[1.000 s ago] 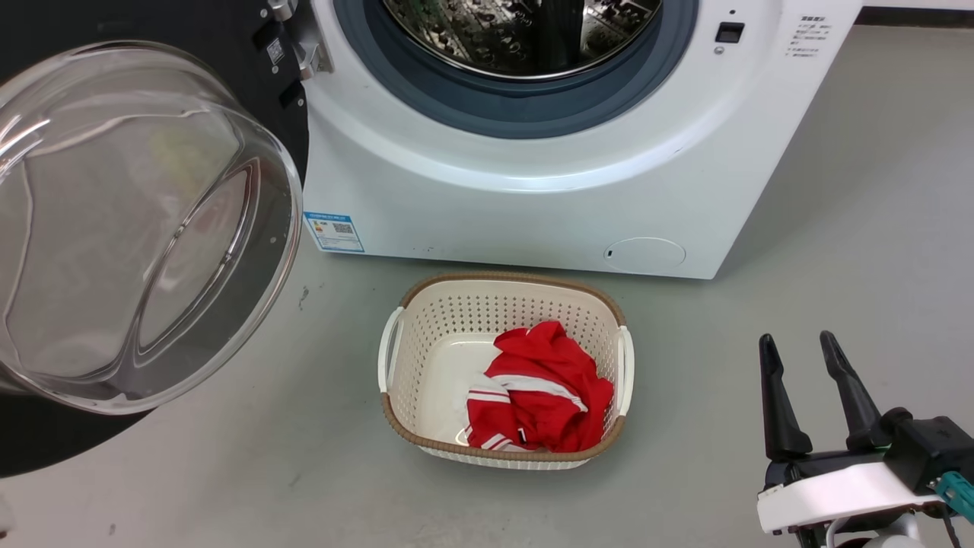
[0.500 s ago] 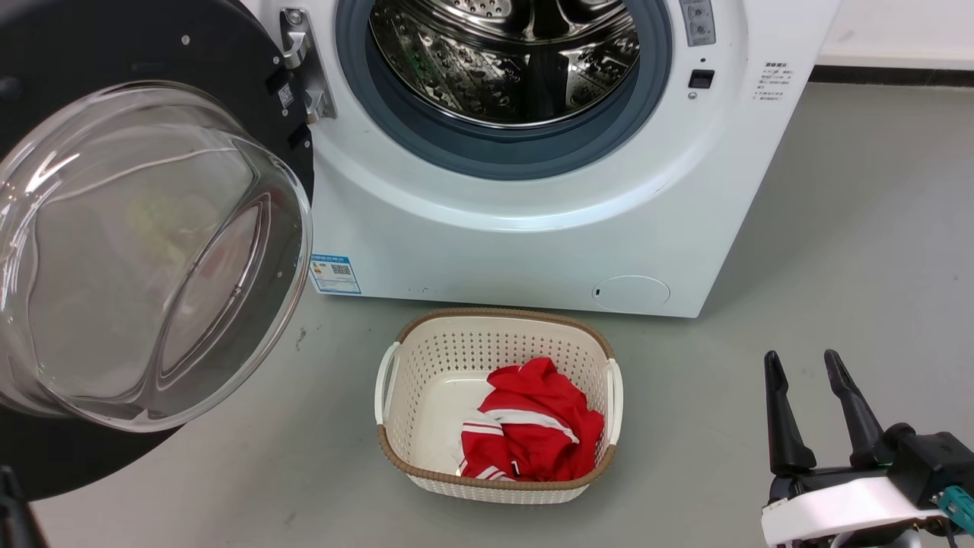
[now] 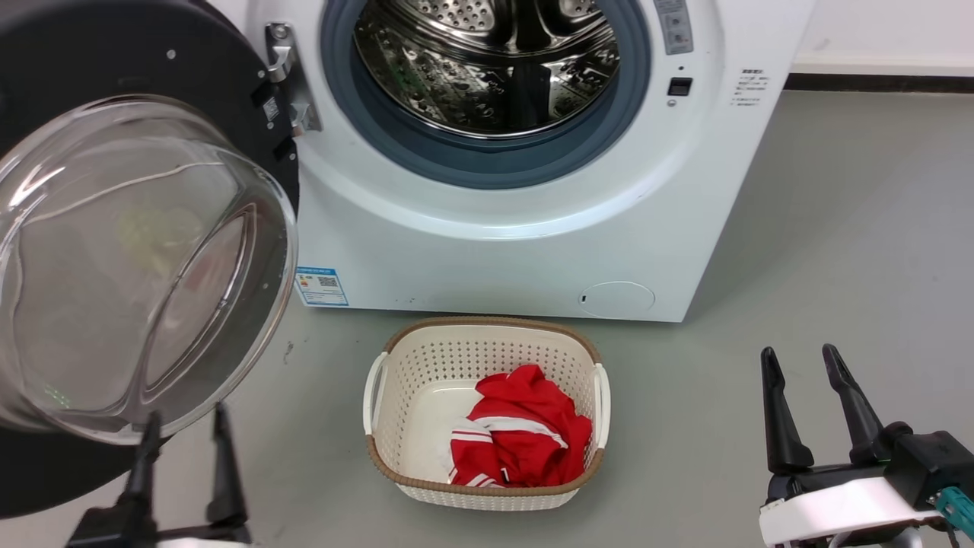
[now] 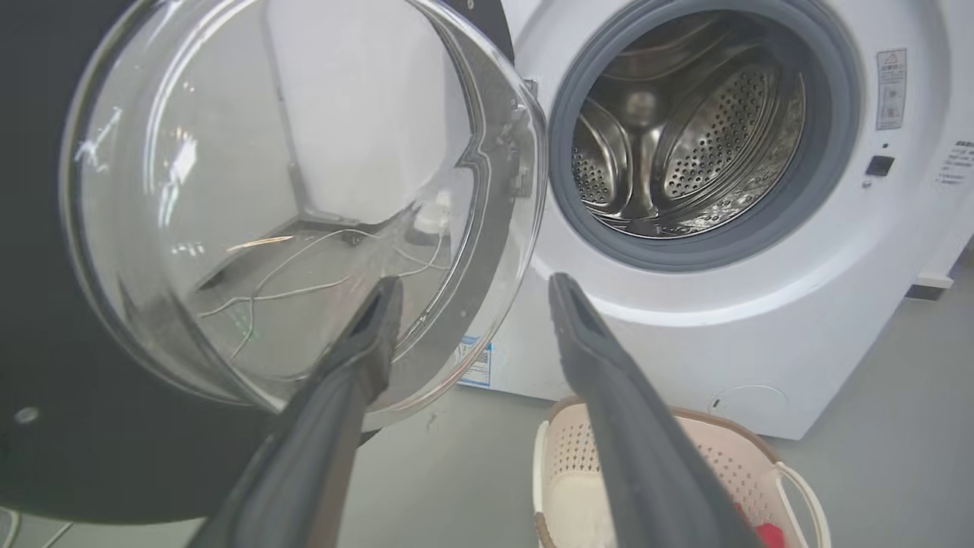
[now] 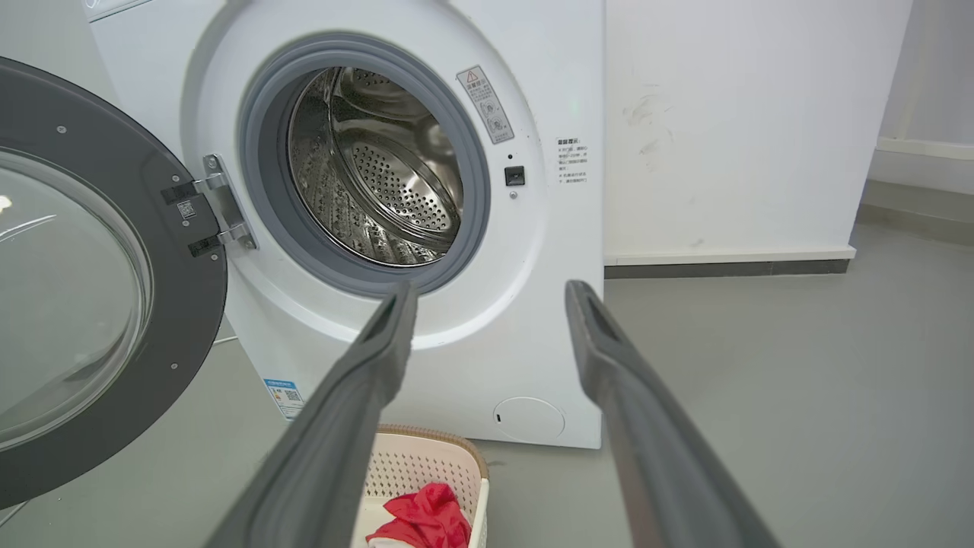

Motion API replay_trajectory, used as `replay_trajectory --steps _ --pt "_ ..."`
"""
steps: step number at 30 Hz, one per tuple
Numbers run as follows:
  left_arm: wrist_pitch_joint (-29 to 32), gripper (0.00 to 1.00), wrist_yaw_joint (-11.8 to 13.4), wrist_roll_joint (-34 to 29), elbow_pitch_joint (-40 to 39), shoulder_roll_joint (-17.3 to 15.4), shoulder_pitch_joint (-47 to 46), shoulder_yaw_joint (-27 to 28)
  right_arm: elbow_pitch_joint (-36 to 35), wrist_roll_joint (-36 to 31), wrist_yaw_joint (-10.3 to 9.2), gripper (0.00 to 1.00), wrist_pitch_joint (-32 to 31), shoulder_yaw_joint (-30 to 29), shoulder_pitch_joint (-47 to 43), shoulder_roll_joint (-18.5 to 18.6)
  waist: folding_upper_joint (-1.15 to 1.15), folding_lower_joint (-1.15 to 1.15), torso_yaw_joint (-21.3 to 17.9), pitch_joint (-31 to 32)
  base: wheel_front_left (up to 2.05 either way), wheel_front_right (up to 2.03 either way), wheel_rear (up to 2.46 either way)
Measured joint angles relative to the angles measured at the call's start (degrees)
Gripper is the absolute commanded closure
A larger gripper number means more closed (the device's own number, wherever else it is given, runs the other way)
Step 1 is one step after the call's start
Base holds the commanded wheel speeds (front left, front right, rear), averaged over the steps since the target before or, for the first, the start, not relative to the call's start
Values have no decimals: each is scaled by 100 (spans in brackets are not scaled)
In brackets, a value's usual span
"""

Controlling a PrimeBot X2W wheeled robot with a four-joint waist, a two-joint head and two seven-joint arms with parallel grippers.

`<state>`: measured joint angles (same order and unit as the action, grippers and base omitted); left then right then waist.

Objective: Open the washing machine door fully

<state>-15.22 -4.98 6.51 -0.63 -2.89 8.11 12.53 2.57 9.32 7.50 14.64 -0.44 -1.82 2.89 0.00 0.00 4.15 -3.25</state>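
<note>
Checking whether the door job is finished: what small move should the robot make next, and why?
Probably draw the left gripper down and away from the door. The door already seems swung wide on its hinge, its inner side facing out beside the washing machine, and the drum opening is unblocked. The open left gripper holds nothing, and its fingers are near the door's glass.

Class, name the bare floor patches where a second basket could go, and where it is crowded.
Bare floor lies right of the washing machine and laundry basket, ahead of the right gripper. Crowded left: washing machine door, left gripper.
</note>
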Motion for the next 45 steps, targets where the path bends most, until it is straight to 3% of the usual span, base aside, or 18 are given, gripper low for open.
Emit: replay_trajectory --steps 10,34,35,38,45 --pt "0 0 -26 -92 -74 0 -587 -808 -119 -116 0 0 -56 -23 -1 0 0 0 -283 -20 0 0 0" --pt "0 0 -34 -120 152 1 -731 -892 -58 14 0 0 -47 9 -5 0 0 0 -419 -63 0 0 0" --pt "-1 100 -48 -121 183 2 -727 -891 -29 29 0 100 -52 12 -7 0 0 0 -419 -67 0 0 0" --pt "65 100 -56 -16 360 15 -687 -867 62 115 0 100 -57 35 -85 -1 0 0 -421 -63 0 0 0" --pt "299 100 -58 814 492 15 -722 -826 155 994 0 100 -214 35 -80 20 0 0 -419 -41 0 0 0"
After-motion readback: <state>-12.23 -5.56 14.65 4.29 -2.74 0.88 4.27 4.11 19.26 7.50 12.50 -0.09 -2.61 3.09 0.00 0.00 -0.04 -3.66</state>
